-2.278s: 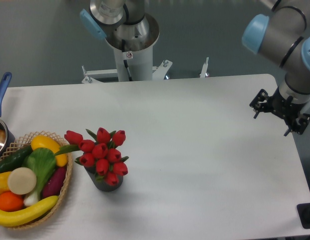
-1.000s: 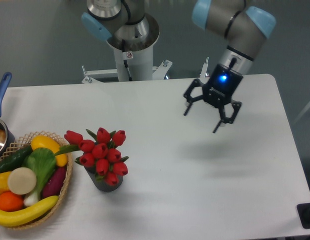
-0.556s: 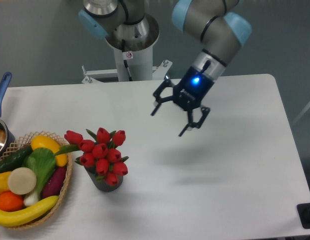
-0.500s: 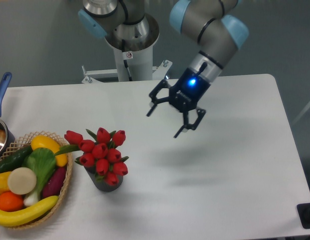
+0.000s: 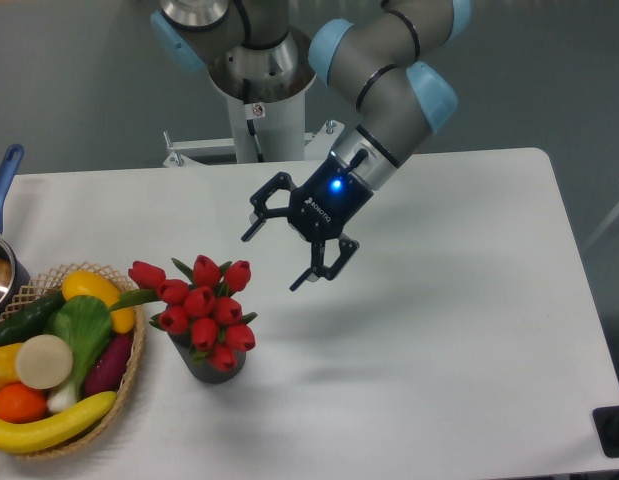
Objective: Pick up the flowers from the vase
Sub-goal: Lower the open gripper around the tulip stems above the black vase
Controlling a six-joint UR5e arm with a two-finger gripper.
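The flowers (image 5: 199,305), a bunch of red tulip buds with green leaves, stand in the short dark grey vase (image 5: 211,366) on the white table, left of centre. The bunch spreads wider than the vase and hides its rim. My gripper (image 5: 272,261) hangs above the table just right of and above the flowers, apart from them. Its black fingers are spread wide with nothing between them, and a blue light glows on its body.
A wicker basket (image 5: 131,385) of fruit and vegetables sits at the left edge, touching distance from the vase. A pot with a blue handle (image 5: 3,180) is at the far left. The arm's base column (image 5: 259,110) rises behind the table's back edge.
The gripper has swept from the table's right edge leftward toward the flowers, staying open. Flowers, vase and basket have not moved.
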